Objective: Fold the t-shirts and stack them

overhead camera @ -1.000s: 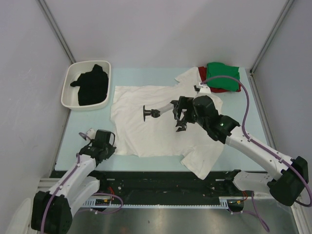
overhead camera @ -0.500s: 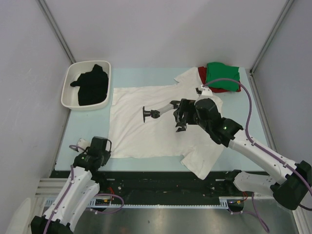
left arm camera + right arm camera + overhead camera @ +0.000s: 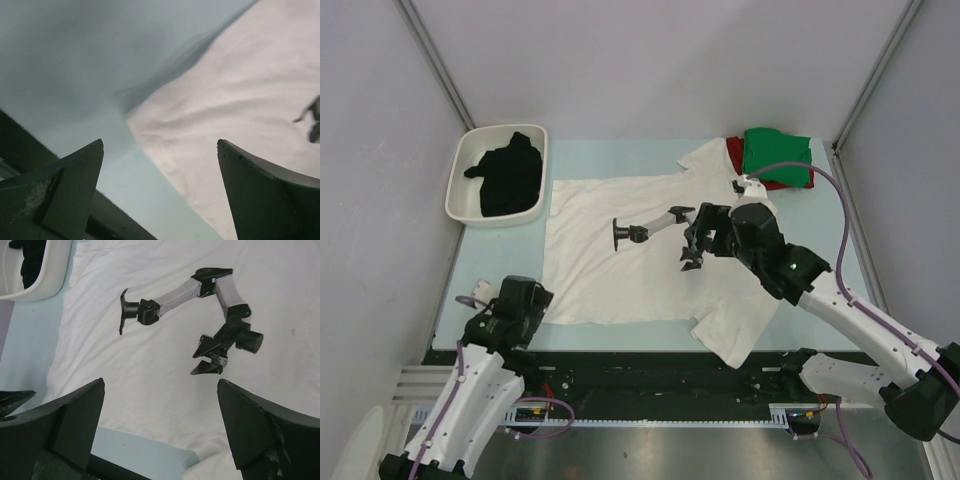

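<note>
From above, the white shirt (image 3: 620,270) lies spread flat at the middle of the counter (image 3: 620,150), front up, probably laid out this way so its sides can be folded in. The green shirt (image 3: 777,155) sits folded on the red shirt (image 3: 733,152) at 1 o'clock, seemingly a finished stack parked clear of the working area. The black shirt (image 3: 505,175) is bunched in the tray (image 3: 458,195) at 10 o'clock, apparently waiting its turn. The left tool (image 3: 515,300) hangs at 7 o'clock of the white shirt, just off its near corner, and the right tool (image 3: 710,232) hovers over the shirt's 3 o'clock side. In the left wrist view the left tool (image 3: 160,142) is spread wide and holds nothing; the shirt's hem corner lies between its fingers, a likely place to pinch. In the right wrist view the right tool (image 3: 160,382) is likewise wide apart and empty, above smooth cloth bearing a robot-arm print (image 3: 175,295).
</note>
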`<state>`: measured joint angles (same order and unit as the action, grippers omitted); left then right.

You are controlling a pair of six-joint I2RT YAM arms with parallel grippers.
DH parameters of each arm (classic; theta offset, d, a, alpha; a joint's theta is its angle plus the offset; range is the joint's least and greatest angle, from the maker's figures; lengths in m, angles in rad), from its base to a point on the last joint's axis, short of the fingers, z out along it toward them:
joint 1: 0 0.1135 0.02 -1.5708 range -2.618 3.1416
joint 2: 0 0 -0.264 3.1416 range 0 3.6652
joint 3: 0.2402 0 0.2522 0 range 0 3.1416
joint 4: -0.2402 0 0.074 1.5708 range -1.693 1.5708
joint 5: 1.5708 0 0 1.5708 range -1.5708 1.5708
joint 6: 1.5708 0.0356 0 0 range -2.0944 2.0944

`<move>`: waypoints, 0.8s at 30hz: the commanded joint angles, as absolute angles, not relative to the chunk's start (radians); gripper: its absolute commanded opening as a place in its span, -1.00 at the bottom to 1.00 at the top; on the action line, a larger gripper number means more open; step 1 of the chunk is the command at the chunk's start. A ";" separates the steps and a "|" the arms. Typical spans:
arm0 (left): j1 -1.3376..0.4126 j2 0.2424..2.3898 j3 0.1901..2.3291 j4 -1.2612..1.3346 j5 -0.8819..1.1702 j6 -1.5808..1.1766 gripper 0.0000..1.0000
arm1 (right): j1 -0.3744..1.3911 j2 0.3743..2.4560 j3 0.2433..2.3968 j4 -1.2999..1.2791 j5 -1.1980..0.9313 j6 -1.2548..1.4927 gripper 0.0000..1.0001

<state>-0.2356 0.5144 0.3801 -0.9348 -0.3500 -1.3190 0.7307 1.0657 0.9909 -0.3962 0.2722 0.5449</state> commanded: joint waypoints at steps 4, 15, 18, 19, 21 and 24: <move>-0.239 0.635 0.678 -0.744 -0.286 -1.018 1.00 | 0.533 1.055 0.991 -0.488 0.238 0.525 0.99; -0.239 0.891 0.838 -0.539 -0.130 -0.844 0.99 | 0.167 1.449 1.026 -0.221 -0.020 0.578 0.99; -0.239 0.891 0.815 -0.496 -0.115 -0.827 0.99 | 0.115 1.577 1.068 -0.141 -0.012 0.587 0.99; -0.239 0.891 0.810 -0.485 -0.106 -0.825 0.99 | 0.104 1.604 1.083 -0.085 -0.014 0.586 1.00; -0.239 0.888 0.792 -0.466 -0.088 -0.815 0.99 | 0.092 1.698 1.147 -0.035 0.000 0.556 0.99; -0.239 0.887 0.775 -0.454 -0.081 -0.795 1.00 | 0.083 1.820 1.268 -0.015 0.000 0.514 1.00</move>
